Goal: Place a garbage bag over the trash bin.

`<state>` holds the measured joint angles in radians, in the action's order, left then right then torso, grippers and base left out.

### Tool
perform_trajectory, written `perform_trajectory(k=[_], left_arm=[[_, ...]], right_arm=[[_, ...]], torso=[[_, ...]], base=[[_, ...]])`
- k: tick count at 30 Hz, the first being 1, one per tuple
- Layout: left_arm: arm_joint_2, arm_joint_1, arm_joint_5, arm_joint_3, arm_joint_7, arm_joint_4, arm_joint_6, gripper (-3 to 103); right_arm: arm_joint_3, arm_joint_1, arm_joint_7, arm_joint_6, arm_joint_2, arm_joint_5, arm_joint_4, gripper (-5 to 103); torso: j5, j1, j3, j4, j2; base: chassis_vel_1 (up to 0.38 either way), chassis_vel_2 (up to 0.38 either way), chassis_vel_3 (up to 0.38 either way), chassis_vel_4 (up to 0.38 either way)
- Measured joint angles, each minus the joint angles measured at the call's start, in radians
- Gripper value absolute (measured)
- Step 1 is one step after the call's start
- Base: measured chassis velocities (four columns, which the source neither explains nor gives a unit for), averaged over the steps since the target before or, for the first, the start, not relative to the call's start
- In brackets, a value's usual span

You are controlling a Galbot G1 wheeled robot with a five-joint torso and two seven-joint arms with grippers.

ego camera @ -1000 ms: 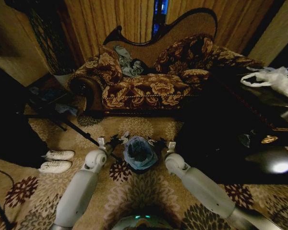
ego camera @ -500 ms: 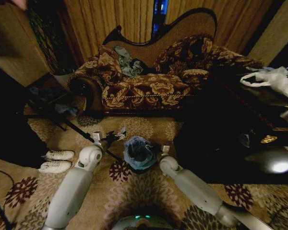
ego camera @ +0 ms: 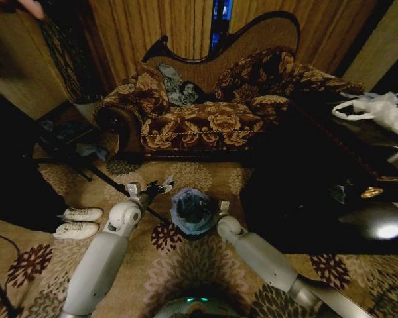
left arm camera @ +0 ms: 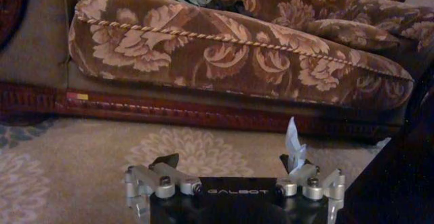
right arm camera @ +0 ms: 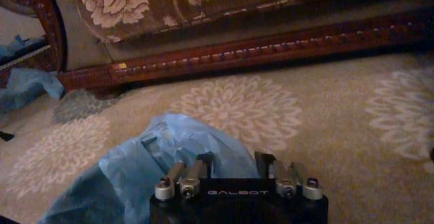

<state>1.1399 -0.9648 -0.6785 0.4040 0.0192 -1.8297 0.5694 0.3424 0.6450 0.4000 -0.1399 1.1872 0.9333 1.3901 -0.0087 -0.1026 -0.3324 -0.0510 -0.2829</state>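
The left tool (ego camera: pixel 160 187) has drawn back from the garbage bag (ego camera: pixel 191 207), fingers spread and empty, while the right tool (right arm camera: pixel 232 159) is closing on the film beside the trash bin (ego camera: pixel 194 233) on the carpet (ego camera: pixel 186 175) before the sofa (ego camera: pixel 205 119). Thin, slippery and soft, the bag is probably best gripped at its rim.

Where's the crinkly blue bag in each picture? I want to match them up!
Head view: the thin, pale blue, wrinkly plastic garbage bag sits low in the middle, on the flower-patterned carpet.
Left wrist view: this camera faces the sofa and carpet instead.
Right wrist view: the bag bunches up right in front of the right gripper.
Shared landmark: the brown floral sofa behind.
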Motion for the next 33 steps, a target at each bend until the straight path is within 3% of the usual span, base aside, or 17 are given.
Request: perform_trajectory(k=[5, 7, 9, 12, 33], left_arm=[[0.0, -0.004, 0.006, 0.0, -0.013, 0.004, -0.007, 100], [0.001, -0.005, 0.007, 0.0, -0.014, 0.005, -0.009, 100], [0.002, -0.008, 0.008, 0.001, -0.017, 0.007, -0.016, 100], [0.001, -0.01, 0.013, 0.003, -0.022, 0.008, -0.024, 100], [0.009, -0.035, 0.054, 0.008, -0.049, 0.021, -0.078, 100]], right_arm=[[0.001, -0.005, 0.002, 0.001, 0.0, -0.004, 0.0, 19], [0.001, -0.006, 0.003, 0.001, 0.002, -0.005, 0.0, 19], [0.002, -0.01, 0.005, 0.003, 0.008, -0.01, -0.009, 9], [0.003, -0.013, 0.008, 0.005, 0.013, -0.015, -0.012, 2], [0.023, -0.084, 0.021, -0.023, 0.011, 0.039, -0.065, 0]], torso=[[0.0, 0.0, 0.0, -0.0001, 0.0], [0.0, 0.0, 0.0, -0.0001, 0.0], [0.0, 0.0, 0.0, -0.0001, 0.0], [0.0001, 0.0, 0.0, -0.0001, 0.0], [0.0002, 0.0, 0.0, 0.0002, 0.0]], base=[[0.0, 0.0, 0.0, 0.0], [0.0, 0.0, 0.0, 0.0], [0.0, 0.0, 0.0, 0.0], [0.0, 0.0, 0.0, 0.0], [0.0, 0.0, 0.0, 0.0]])
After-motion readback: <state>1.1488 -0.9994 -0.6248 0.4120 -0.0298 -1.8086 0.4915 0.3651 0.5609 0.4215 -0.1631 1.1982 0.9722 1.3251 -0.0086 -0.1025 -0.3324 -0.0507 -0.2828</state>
